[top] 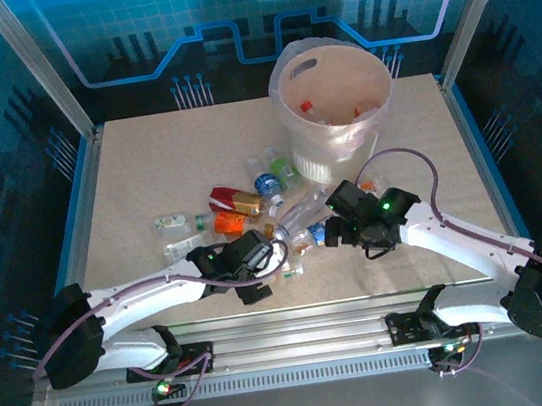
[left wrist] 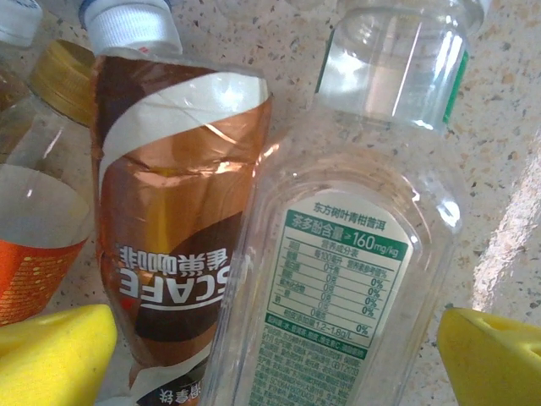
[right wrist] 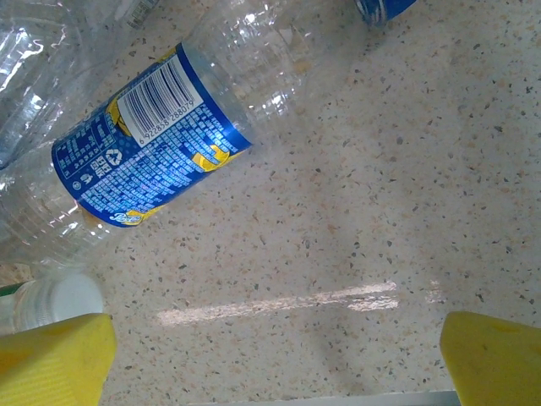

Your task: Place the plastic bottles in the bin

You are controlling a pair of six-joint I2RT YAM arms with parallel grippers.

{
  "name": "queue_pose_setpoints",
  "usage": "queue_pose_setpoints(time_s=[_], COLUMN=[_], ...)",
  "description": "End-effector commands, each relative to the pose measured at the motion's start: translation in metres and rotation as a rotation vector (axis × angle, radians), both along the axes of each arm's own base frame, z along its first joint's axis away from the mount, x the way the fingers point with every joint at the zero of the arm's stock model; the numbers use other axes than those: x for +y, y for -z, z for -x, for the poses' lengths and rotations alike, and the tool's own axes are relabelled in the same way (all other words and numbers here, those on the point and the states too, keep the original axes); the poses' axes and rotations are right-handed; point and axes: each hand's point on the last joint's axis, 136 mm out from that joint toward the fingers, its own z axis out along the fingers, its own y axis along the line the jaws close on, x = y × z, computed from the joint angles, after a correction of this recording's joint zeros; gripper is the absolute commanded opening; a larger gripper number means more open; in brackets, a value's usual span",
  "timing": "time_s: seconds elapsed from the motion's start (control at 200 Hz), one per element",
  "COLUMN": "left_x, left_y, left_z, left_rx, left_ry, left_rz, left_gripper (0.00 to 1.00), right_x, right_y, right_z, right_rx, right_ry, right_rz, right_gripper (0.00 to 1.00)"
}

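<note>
Left gripper (left wrist: 270, 359) open, jaws straddling clear green-label bottle (left wrist: 338, 279) lying on desk (left wrist: 507, 127). Brown coffee bottle (left wrist: 173, 228) touches it, so lower and close on its mid-body only. Right gripper (right wrist: 279, 364) open over bare desk, blue-label bottle (right wrist: 144, 148) far-left. Bin (top: 320, 156) stands far, centre-right.

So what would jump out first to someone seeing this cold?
The tall white bin, bag-lined, at the far side. Then the heap of plastic bottles mid-table: the left gripper open astride a clear green-labelled bottle, the right gripper open over bare tabletop.
</note>
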Motion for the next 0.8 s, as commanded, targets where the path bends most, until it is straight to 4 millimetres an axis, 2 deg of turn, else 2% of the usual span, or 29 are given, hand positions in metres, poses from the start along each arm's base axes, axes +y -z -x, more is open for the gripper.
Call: queue_pose_setpoints(time_s=[0.0, 0.3, 0.795], left_x=[0.001, -0.001, 0.003], left_y=[0.004, 0.017, 0.039], left_z=[-0.001, 0.000, 0.014], left_rx=[-0.021, 0.004, 0.117], left_ry=[0.014, 0.014, 0.024], left_rz=[-0.008, -0.021, -0.087], left_gripper=[0.99, 0.98, 0.95], right_x=[-0.008, -0.010, -0.014], right_y=[0.002, 0.005, 0.008], right_z=[0.001, 0.001, 0.002], right_rx=[0.008, 0.010, 0.014], right_ry=[0.010, 0.017, 0.030], right_rz=[0.019, 0.021, 0.024], right_gripper=[1.00, 1.00, 1.00])
